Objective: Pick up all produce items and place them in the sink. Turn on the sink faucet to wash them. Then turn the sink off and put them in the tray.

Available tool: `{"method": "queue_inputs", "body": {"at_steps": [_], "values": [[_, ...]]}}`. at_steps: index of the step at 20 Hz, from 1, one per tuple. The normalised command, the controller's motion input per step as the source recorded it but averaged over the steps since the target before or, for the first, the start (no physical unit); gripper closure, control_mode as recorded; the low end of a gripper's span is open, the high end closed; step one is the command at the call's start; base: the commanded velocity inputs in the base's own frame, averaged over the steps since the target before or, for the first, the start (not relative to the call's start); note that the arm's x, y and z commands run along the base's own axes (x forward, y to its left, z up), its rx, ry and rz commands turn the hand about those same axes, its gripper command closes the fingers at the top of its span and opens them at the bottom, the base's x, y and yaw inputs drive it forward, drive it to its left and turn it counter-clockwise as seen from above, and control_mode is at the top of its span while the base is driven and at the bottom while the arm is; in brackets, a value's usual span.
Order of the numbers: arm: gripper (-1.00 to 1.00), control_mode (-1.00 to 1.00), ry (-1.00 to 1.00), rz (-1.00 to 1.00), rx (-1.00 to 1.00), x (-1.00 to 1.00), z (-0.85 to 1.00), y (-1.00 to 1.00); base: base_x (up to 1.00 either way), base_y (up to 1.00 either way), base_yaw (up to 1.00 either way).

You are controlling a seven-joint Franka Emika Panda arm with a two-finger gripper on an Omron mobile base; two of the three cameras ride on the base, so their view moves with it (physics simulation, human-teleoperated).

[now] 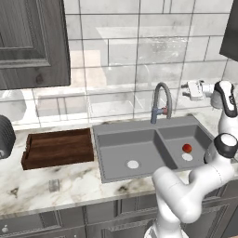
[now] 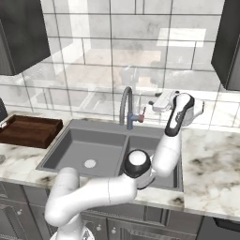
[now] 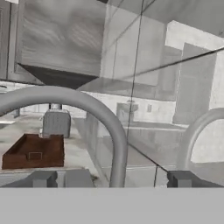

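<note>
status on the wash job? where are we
Done: red fruit sits in the smaller basin of the sink. In hand: gripper, holding nothing, sits level with the faucet by its red-marked handle; no water visible. Left: wash, turn off, move the fruit to the tray.

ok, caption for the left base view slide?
Red fruit sits in the sink's smaller basin while the hand reaches toward the faucet; tray waits left.

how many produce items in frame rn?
1. A small red fruit sits in the smaller right basin of the sink, just above that basin's drain. The arm blocks that basin in the right base view, so more may be hidden.
</note>
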Motion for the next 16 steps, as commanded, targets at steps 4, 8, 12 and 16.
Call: {"method": "queue_inputs", "body": {"at_steps": [4,8,12,16], "values": [[-1.00,-1.00,-0.24,-0.05,-0.02,-0.75,0.51,0.00,0.00,0.00,0.00],[-1.00,-1.00,-0.19,-0.06,-0.01,-0.79,0.42,0.00,0.00,0.00,0.00],[-1.00,-1.00,-0.12,-0.09,0.00,-0.74,0.37,0.08,0.00,0.00,0.00],[-1.00,-1.00,-0.08,-0.13,0.00,-0.72,0.33,0.17,0.00,0.00,0.00]]}}
